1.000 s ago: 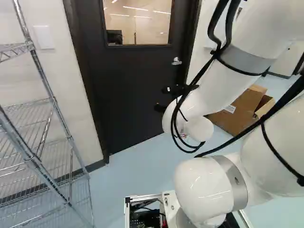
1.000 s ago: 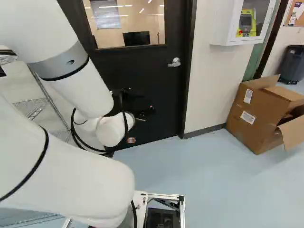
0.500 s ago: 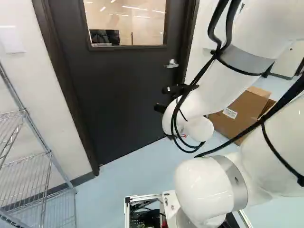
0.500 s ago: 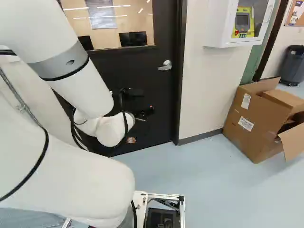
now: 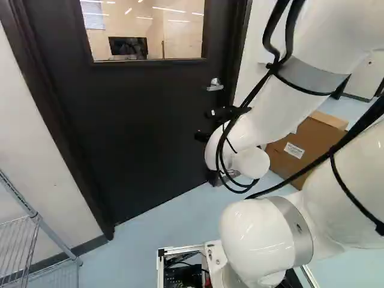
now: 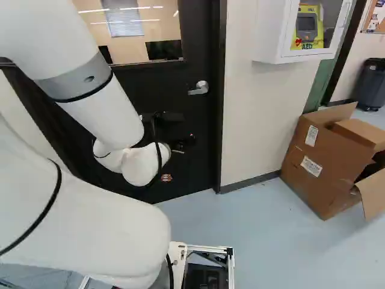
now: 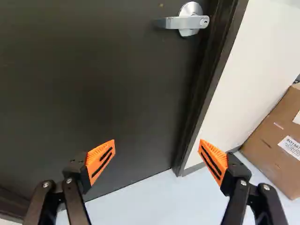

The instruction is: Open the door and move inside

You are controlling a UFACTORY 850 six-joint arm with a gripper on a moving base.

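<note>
At the far left of the left base view, a wire rack stands by the wall, to the side of the doorway. Next comes the door, dark, with a window in its upper part; it looks shut in its frame, so the way in is blocked.

The gripper hangs before the door, lower than the handle. Its fingers are spread wide with nothing between them, presumably to leave room for taking or pressing the lever. The handle is near the door's right edge, ahead of the gripper and apart from it. The lever lies level, pointing in across the door, so the latch is probably unworked. The arm reaches out low and folded; it likely has to rise and shift right before the fingers can push the lever down. Which way the door swings I cannot tell.

Farther right, a cabinet hangs on the wall, and an open box sits on the floor, beside the doorway rather than in front of it.
</note>
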